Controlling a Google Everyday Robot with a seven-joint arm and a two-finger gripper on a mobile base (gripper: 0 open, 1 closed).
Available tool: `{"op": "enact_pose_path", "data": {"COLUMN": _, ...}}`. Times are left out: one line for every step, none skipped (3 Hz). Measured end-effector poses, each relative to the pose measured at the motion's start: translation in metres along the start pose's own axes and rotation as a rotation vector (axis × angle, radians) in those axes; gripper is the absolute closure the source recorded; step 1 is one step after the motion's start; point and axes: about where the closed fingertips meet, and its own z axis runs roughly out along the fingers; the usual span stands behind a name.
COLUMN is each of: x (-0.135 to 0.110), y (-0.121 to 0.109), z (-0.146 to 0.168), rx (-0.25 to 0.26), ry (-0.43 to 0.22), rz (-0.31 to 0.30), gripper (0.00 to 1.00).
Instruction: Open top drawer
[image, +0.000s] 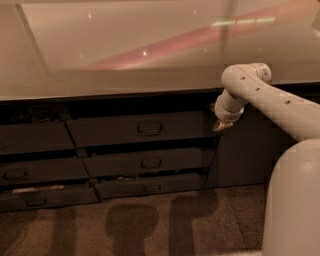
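The top drawer (110, 131) is the wide dark grey front just under the counter, with a small bar handle (149, 128) at its centre. Its front stands slightly proud of the cabinet, with a dark gap above it. My gripper (220, 125) hangs at the end of the white arm (260, 95), pointing down. It is by the drawer's right end, at about handle height and well to the right of the handle. It holds nothing that I can see.
Two narrower dark drawers (145, 163) (150, 187) sit below the top one, each slightly ajar. More dark drawers (30, 172) are at the left. A dark cabinet front (245, 155) is behind the gripper. A glossy countertop (125, 50) overhangs. My white body (295, 200) fills the lower right.
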Motion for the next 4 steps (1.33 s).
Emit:
{"op": "enact_pose_path", "data": {"x": 0.0, "y": 0.0, "z": 0.0, "rx": 0.0, "ry": 0.0, "rz": 0.0, "gripper": 0.88}}
{"op": "enact_pose_path", "data": {"x": -0.0001, "y": 0.0001, "z": 0.0003, "rx": 0.0, "ry": 0.0, "rz": 0.0, "gripper": 1.0}}
{"op": "enact_pose_path", "data": {"x": -0.0004, "y": 0.0003, "z": 0.0007, "rx": -0.001, "ry": 0.0, "rz": -0.001, "gripper": 1.0}}
{"op": "enact_pose_path", "data": {"x": -0.0006, "y": -0.0005, "z": -0.0024, "rx": -0.001, "ry": 0.0, "rz": -0.001, "gripper": 1.0}}
